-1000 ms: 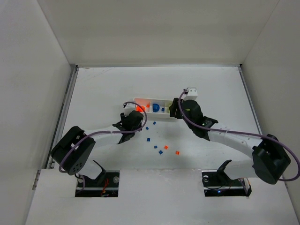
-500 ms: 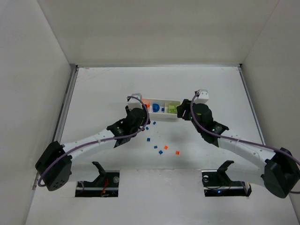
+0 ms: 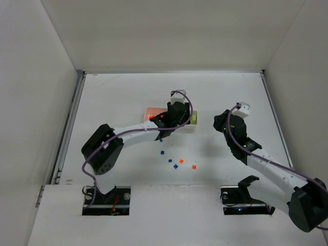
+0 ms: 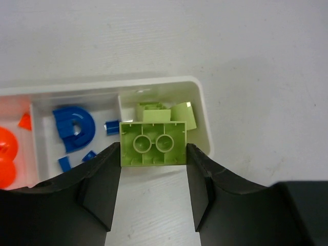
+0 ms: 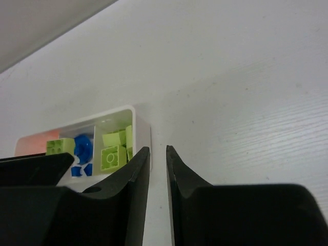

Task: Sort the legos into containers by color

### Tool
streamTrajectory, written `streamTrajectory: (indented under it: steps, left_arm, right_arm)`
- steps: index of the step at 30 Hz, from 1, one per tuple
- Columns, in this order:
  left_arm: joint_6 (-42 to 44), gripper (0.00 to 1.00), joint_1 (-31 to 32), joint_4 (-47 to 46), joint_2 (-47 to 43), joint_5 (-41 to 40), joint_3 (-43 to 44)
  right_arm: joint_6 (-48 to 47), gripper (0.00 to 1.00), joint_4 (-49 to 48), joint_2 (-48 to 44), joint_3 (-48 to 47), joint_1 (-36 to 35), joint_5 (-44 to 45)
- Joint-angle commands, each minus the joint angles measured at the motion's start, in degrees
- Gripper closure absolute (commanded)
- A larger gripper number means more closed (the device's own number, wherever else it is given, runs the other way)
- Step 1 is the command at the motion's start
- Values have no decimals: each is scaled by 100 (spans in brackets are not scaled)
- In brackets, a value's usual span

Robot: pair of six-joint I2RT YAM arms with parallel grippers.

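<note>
My left gripper [image 4: 152, 154] is shut on a lime-green lego brick [image 4: 152, 143], studs-down side showing, held over the near rim of the white tray's [image 4: 203, 105] right compartment. That compartment holds other green bricks [image 4: 182, 115]. In the middle one lie a rounded blue piece [image 4: 74, 125] and small blue bits; the left one holds orange pieces [image 4: 6, 156]. From above, the left gripper [image 3: 177, 114] covers most of the tray [image 3: 150, 110]. My right gripper [image 3: 220, 122] hangs right of the tray; its jaws [image 5: 158, 149] are nearly shut and empty.
Loose legos lie on the table in front of the tray: blue ones [image 3: 163, 151] [image 3: 175, 166] and orange ones [image 3: 181, 160] [image 3: 194, 166]. White walls close in the table on three sides.
My left gripper has swung right along the tray, from its orange end to its green end. My right gripper has drawn back to the right, away from the tray, and nearly closed its jaws.
</note>
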State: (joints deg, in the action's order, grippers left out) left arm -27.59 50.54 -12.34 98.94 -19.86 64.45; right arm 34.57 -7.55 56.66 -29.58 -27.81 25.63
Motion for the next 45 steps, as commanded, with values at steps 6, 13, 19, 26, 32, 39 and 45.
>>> streamTrajectory:
  steps: [6, 13, 19, 26, 32, 39, 45]
  left_arm:
    - [219, 71, 91, -146, 776, 175, 1052]
    - [237, 57, 100, -6, 1092, 193, 1298]
    - [272, 47, 118, 3, 1005, 140, 1255]
    - [351, 43, 83, 3, 715, 17, 1036]
    - [360, 51, 100, -76, -197, -325, 158]
    - [132, 64, 390, -23, -1937, -581, -1661]
    - [-255, 67, 1031, 301, -2722, -537, -2665]
  right_arm:
    - [261, 69, -106, -288, 84, 114, -31]
    - [261, 61, -124, -358, 102, 132, -31]
    - [261, 52, -124, -296, 102, 132, -23]
    - [261, 48, -124, -270, 93, 123, -14]
    - [191, 61, -80, -191, 23, 79, -31]
    - [515, 77, 596, 29, 93, -956, -14]
    - [1595, 51, 2501, -138, -73, -2363, 144]
